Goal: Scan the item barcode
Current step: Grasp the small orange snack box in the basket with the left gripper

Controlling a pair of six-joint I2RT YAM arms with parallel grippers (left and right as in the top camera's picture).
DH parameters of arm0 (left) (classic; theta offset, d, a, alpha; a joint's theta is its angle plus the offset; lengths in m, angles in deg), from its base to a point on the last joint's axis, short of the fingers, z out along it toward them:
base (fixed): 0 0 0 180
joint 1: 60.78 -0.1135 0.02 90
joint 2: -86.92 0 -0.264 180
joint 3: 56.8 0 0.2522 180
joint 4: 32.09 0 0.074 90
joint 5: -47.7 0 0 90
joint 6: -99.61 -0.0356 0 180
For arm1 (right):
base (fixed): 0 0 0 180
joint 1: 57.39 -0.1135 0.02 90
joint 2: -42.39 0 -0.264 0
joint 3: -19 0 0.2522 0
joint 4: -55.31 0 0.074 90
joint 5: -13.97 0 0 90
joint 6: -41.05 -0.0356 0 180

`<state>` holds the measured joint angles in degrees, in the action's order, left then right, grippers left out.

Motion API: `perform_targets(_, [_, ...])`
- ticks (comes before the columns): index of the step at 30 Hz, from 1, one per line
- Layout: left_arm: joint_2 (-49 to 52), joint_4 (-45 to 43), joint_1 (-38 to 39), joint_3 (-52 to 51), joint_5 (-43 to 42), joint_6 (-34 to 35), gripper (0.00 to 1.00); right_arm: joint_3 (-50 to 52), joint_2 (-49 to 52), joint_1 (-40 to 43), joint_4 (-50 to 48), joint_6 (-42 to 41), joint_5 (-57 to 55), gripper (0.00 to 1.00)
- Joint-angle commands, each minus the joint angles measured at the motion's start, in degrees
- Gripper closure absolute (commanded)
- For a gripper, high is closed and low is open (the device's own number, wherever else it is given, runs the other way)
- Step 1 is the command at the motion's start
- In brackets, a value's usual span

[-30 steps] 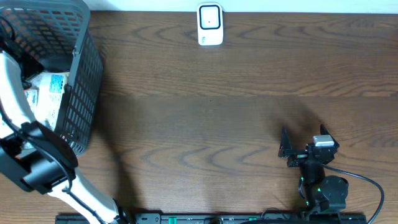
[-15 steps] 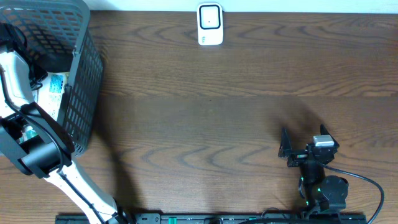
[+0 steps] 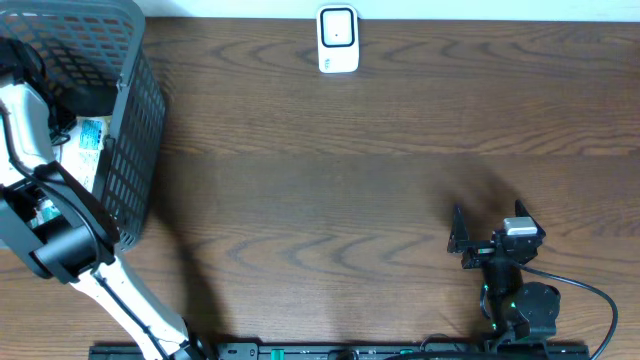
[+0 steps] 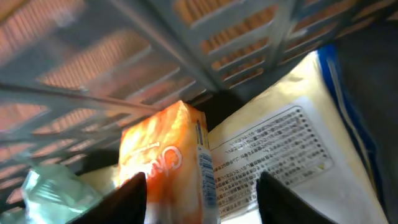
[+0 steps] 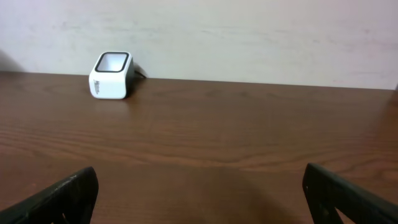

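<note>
On my left wrist feed, the only lettering I can partly make out is on the orange carton. Large white letters run sideways along its face, ending with what looks like "NO", and I can't make out the rest. A blue-and-white strip of small print on its narrow side is beyond reading. Just right of it, the white pouch carries a framed block of dense black print, too fine for me to read. Overhead, a blue-and-white label shows inside the basket at the left, but it's illegible.
</note>
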<state>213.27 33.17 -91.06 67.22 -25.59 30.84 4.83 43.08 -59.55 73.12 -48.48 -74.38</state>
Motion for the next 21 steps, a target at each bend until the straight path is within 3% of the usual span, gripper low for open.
perform_targets(1, [2.1, 0.7, -0.3, -0.5, 0.6, 0.3, 0.58, 0.1, -0.3, 0.2, 0.3, 0.0, 0.0, 0.01])
perform_targets(4, [2.0, 0.7, -0.3, -0.5, 0.6, 0.3, 0.63, 0.1, -0.3, 0.2, 0.3, 0.0, 0.0, 0.01])
perform_targets(5, [2.0, 0.8, -0.3, -0.5, 0.6, 0.3, 0.71, 0.1, -0.3, 0.2, 0.2, 0.0, 0.0, 0.01])
perform_targets(6, [2.0, 1.0, -0.3, -0.5, 0.6, 0.3, 0.87, 0.1, -0.3, 0.2, 0.2, 0.0, 0.0, 0.01])
perform_targets(7, [2.0, 1.2, -0.3, -0.5, 0.6, 0.2, 0.92, 0.1, -0.3, 0.2, 0.2, 0.0, 0.0, 0.01])
perform_targets(15, [-1.5, 4.9, -0.2, -0.5, 0.5, 0.3, 0.93, 0.1, -0.3, 0.2, 0.2, 0.0, 0.0, 0.01])
perform_targets(21, [-9.6, 7.4, -0.2, -0.5, 0.5, 0.4, 0.93, 0.1, -0.3, 0.2, 0.2, 0.0, 0.0, 0.01])
